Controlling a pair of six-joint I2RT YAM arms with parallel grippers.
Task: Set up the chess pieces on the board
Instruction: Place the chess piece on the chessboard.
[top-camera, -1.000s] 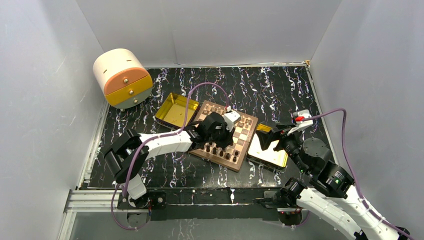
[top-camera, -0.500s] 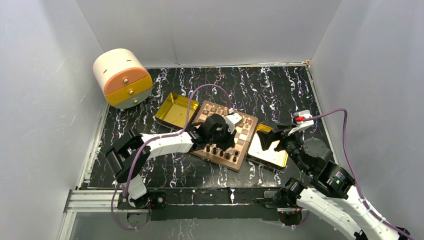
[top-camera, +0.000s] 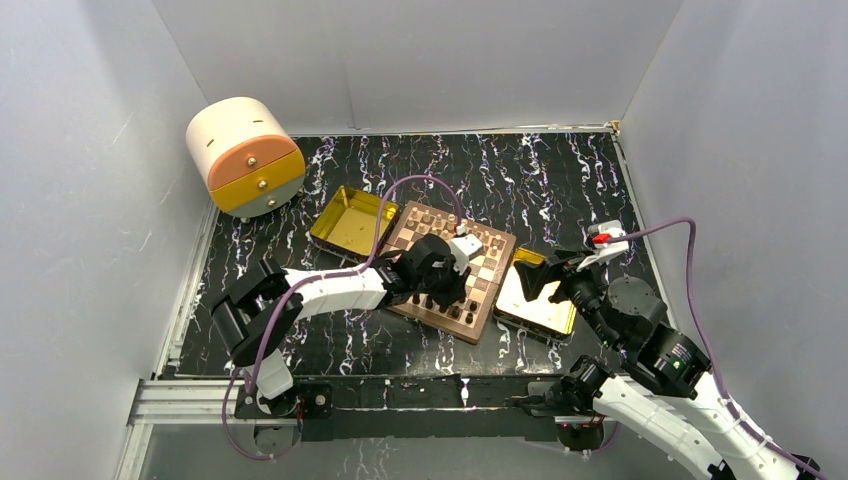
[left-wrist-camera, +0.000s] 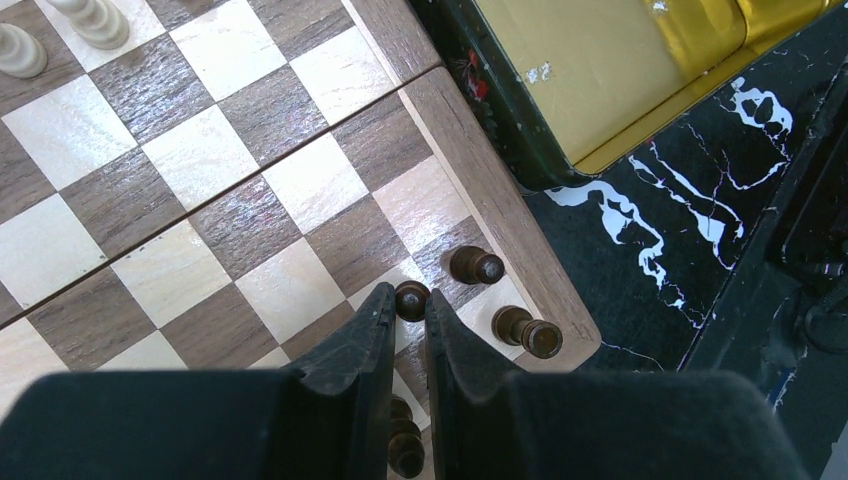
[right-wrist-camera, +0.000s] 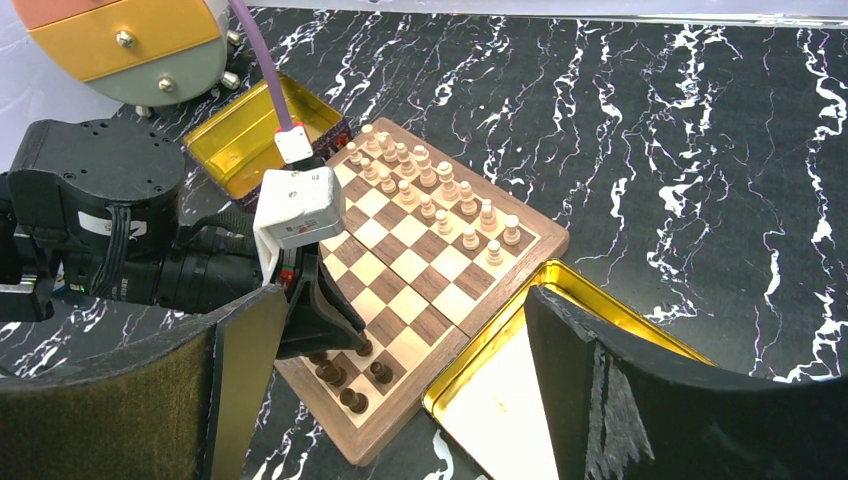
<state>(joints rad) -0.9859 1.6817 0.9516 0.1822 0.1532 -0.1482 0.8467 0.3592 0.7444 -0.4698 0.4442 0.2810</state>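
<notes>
Left gripper (left-wrist-camera: 408, 303): jaws drawn almost together, pinching the head of a small dark brown turned wooden chess piece (left-wrist-camera: 411, 299) near the 5 o'clock corner of the square checkered wooden chessboard (left-wrist-camera: 497, 210). Right gripper (top-camera: 553, 282): jaws spread wide with nothing between them, hanging above the right-hand shiny gold rectangular tray (top-camera: 540, 308).

Counts, left to right:
- One round cream cabinet with orange and yellow drawers (top-camera: 245, 157) stands well off at 10 o'clock from the board.
- Two gold trays: the left one (top-camera: 350, 222) sits just beside the board at 10 o'clock, the right one just beside it at 4 o'clock.
- One board lies on the black marbled table (top-camera: 560, 180).
- Light tan pieces (right-wrist-camera: 428, 182) stand in two rows along the far edge. I make it eight per row, though some are hard to separate.
- Dark pieces (left-wrist-camera: 476, 265) in the left wrist view: two stand free at 2 and 4 o'clock of the held piece, and at least one more sits under the fingers.

Against a second ago, my left gripper has shifted toward 6 o'clock, over the near rows. The right arm has not moved, and neither grip has altered.
</notes>
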